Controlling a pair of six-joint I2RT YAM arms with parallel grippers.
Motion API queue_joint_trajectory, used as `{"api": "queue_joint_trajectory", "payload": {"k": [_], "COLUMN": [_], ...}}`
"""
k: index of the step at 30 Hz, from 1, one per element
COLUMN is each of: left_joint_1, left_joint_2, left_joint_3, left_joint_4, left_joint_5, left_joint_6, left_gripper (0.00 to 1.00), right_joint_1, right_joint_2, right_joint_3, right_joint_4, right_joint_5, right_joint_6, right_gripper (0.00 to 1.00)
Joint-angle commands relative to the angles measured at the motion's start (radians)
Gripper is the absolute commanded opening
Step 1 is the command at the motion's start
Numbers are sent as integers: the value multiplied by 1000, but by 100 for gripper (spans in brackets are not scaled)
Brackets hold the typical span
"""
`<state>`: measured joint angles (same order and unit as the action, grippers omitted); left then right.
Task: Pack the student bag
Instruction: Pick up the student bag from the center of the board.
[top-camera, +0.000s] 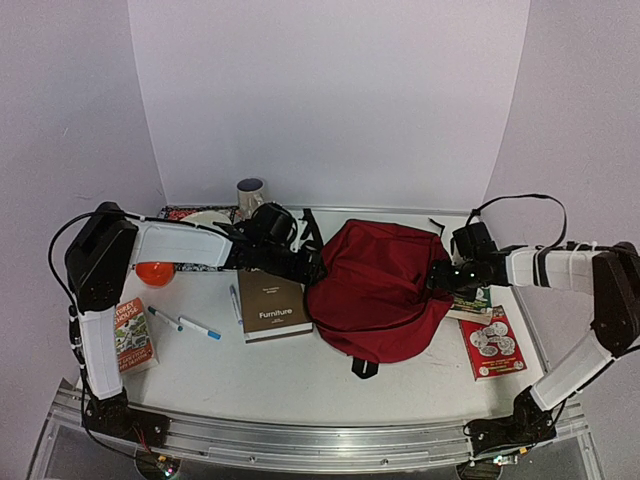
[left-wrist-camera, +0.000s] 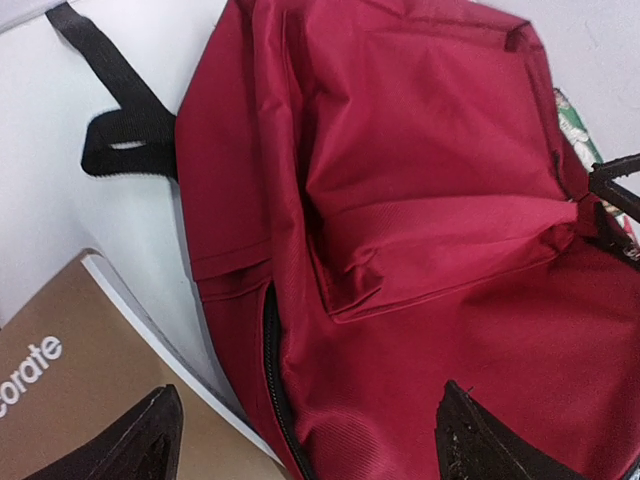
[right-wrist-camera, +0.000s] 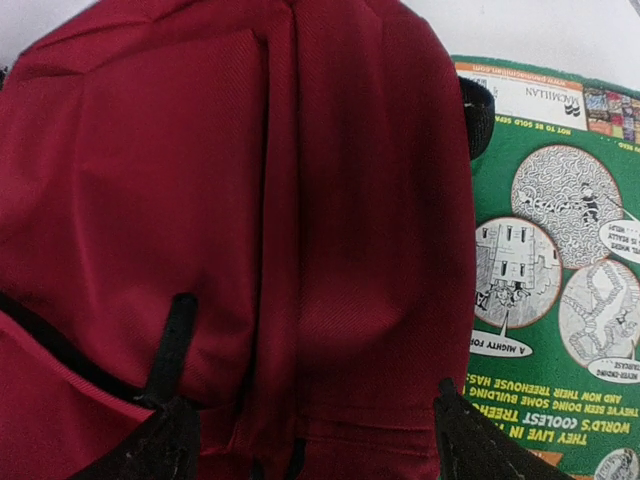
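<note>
The bag (top-camera: 375, 290) lies mid-table (top-camera: 300, 375). Left gripper (left-wrist-camera: 305, 435), jaws apart, hovers at its left edge, where a brown book (top-camera: 272, 305) abuts it. Right gripper (right-wrist-camera: 315, 440), jaws apart, hangs over its right edge, beside a green book (right-wrist-camera: 560, 300). Bare table borders its near edge.

The left arm (top-camera: 185, 243), at the left of the overhead frame, has white-wrapped links joined by bulky black joint housings (top-camera: 100, 255). A thin black cable (top-camera: 52, 250) loops out beside them. The right arm (top-camera: 555, 268), at the right edge, is built alike — white sleeves, black joints — with a second cable (top-camera: 525, 197) arching above its wrist. The left base (top-camera: 112, 415) and right base (top-camera: 505, 432) are black, with tiny coloured glints just below, possibly LEDs. In the wrist views the left claw (left-wrist-camera: 315, 445) and right claw (right-wrist-camera: 320, 445) show matt black, wedge-shaped fingertips (left-wrist-camera: 150, 445) — edges flecked pale.
</note>
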<state>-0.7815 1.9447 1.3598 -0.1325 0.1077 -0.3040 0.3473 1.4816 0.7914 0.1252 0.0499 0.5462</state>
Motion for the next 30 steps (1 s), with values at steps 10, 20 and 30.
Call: {"api": "queue_joint_trajectory", "payload": {"k": [10,20,30], "left_joint_1": [-4,-14,-14], "left_joint_2": [18,-161,-226], "left_joint_3": [-67,-277,-277], "left_joint_4": [1,34,37], "left_joint_5": [132,110,76], "left_joint_6": [4,-22,-18], "left_gripper": [78,73,74], "right_joint_1": [47,72,72], "right_joint_2": [142,-9,67], "right_joint_3": [47,-17,-26], "right_joint_4": [163,206,201], "right_joint_5": [-224,-204,-3], "right_joint_6": [-23,10,34], "right_gripper": [71,57,58]}}
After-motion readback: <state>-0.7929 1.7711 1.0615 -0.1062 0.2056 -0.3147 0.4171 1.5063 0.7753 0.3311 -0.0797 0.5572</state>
